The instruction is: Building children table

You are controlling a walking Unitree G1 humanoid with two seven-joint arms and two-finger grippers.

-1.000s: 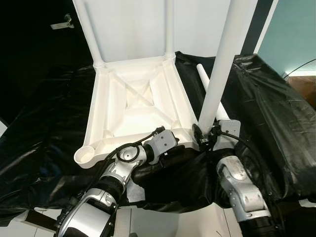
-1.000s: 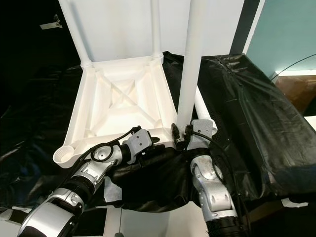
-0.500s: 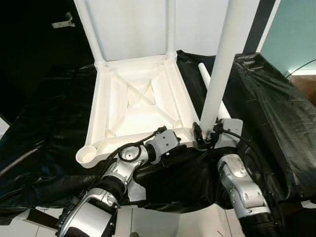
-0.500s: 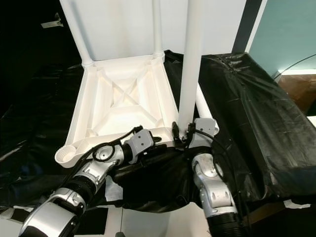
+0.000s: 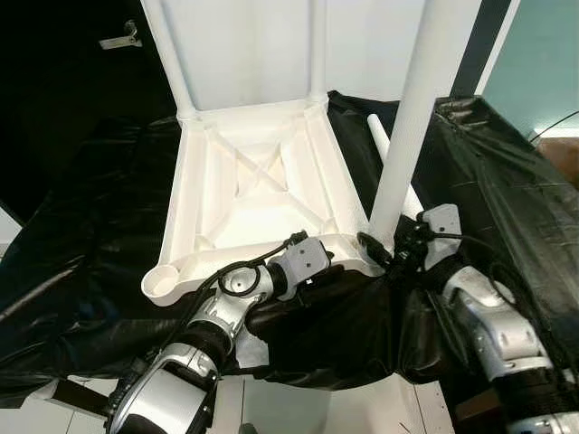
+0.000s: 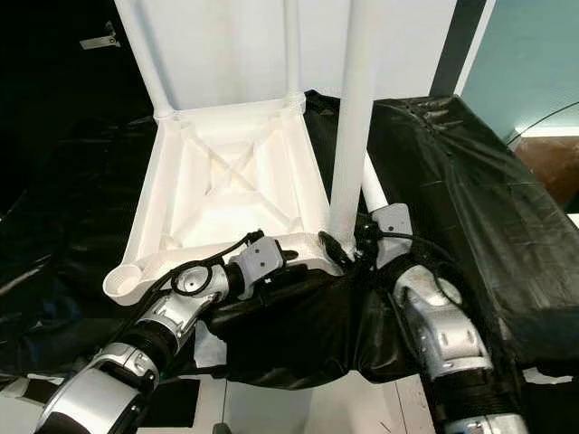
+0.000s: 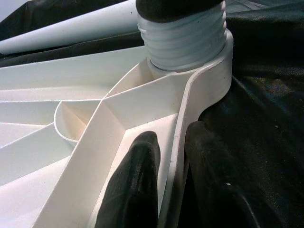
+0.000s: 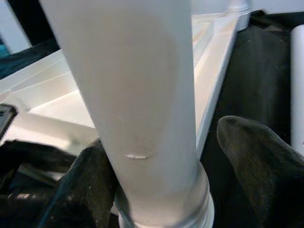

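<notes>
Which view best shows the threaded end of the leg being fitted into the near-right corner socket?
The left wrist view: the leg's threaded end sits close up in the table top's corner socket, partly seated, with the left gripper pinching the rim. The right wrist view shows the smooth shaft between the right gripper's fingers; the eye views show the joint small.

White wall [image 5: 244, 45] behind, teal wall [image 5: 534, 63] at right, crinkled black sheeting [image 5: 81, 235] over the surface

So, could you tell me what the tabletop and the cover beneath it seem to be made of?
The tabletop: apparently moulded white plastic, smooth and faintly glossy, with thin cast ribs underneath. The cover: likely thin black plastic sheeting, since it is shiny and finely creased.
</notes>
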